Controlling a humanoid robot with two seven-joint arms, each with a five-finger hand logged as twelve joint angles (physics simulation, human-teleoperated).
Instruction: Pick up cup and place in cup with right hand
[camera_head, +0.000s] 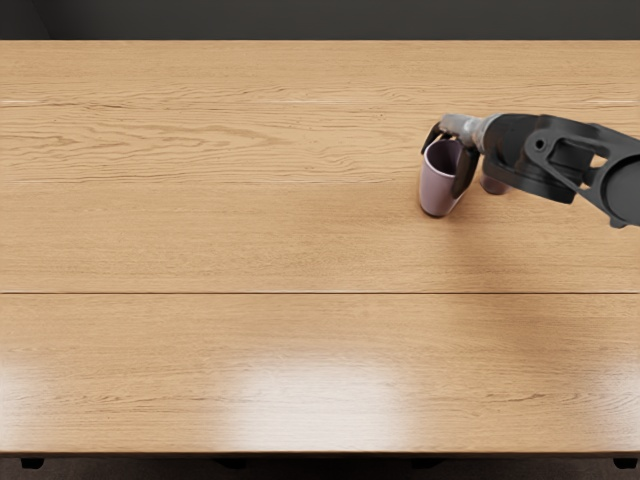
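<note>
Right of centre, towards the back of the table, a mauve cup (437, 187) has its open mouth facing up. My right hand (447, 150) comes from the right edge and is shut on this cup, with dark fingers at both sides of its rim. Whether the cup's base touches the wood cannot be told. A second mauve cup (495, 186) is just to the right, mostly hidden under the hand, with only its lower part showing.
The wooden table (250, 240) spans the picture, its back edge near the top and its front edge near the bottom. My right forearm covers the area right of the second cup.
</note>
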